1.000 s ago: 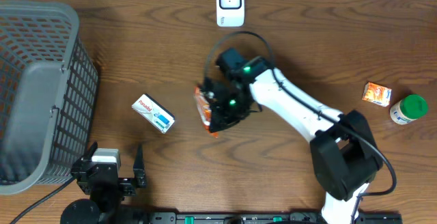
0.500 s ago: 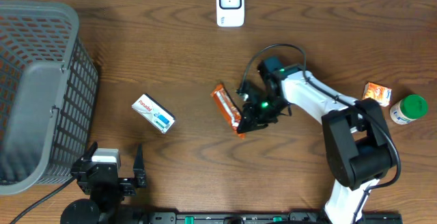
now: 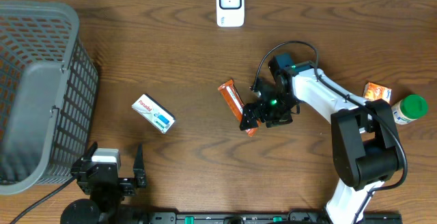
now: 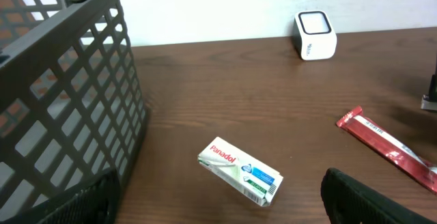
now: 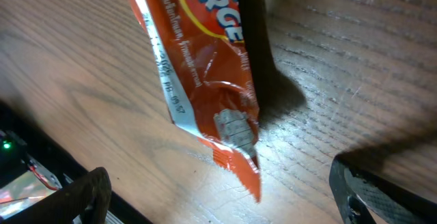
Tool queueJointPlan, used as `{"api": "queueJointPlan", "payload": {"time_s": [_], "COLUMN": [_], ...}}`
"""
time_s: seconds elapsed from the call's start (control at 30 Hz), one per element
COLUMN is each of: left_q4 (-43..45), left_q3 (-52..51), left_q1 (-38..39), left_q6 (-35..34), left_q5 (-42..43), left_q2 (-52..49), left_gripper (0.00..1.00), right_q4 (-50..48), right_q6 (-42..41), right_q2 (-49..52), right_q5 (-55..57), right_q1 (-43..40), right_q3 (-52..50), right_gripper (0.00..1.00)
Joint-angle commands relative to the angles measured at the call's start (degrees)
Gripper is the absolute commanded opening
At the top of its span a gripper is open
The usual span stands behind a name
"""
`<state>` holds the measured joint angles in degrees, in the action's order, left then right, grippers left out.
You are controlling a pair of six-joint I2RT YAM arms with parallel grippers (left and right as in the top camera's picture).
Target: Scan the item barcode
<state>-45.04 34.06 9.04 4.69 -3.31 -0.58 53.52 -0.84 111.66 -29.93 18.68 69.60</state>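
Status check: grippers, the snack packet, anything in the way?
Left gripper open, parked. Right gripper open over orange foil snack packet, flat on wooden table. Nothing between it and white box scanner.

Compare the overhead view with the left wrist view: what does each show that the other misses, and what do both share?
Only overhead: the small orange box and the green-capped bottle at the table's right end. Only left wrist: the scanner seen from the side. Both: the basket, the scanner, the medicine box and the orange snack wrapper.
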Motion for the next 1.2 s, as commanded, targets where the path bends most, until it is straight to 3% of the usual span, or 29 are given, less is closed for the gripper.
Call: {"api": "queueJointPlan", "payload": {"time_s": [0.0, 0.3, 0.53, 0.73, 1.03, 1.17], "left_q4": [0.0, 0.0, 0.0, 0.0, 0.0, 0.0], "left_q3": [-0.1, -0.1, -0.1, -0.1, -0.1, -0.1], "left_q1": [-0.2, -0.2, -0.2, -0.2, -0.2, -0.2], "left_q6": [-0.1, -0.1, -0.1, -0.1, -0.1, -0.1], "left_q5": [0.1, 0.1, 0.1, 0.1, 0.1, 0.1], "left_q2": [0.3, 0.3, 0.3, 0.3, 0.3, 0.3], "left_gripper": [0.93, 0.93, 0.93, 0.93, 0.93, 0.93], "right_q4": [-2.8, -12.7, -13.9, -14.5, -11.1, -7.9], "right_q6": [3.8, 7.3, 11.7, 13.3, 14.1, 15.3], "right_q2": [1.5, 1.7, 4.7, 11.0, 16.1, 16.1], "right_q5": [6.2, 1.8, -2.1, -6.2, -1.4, -1.4], "right_q1": [-0.4, -0.4, -0.4, -0.4, -1.1, -2.0], "right_q3": [-0.5, -0.4, -0.4, -0.4, -0.4, -0.4], "right_gripper": [0.99, 0.99, 0.98, 0.79, 0.50, 0.50]}}
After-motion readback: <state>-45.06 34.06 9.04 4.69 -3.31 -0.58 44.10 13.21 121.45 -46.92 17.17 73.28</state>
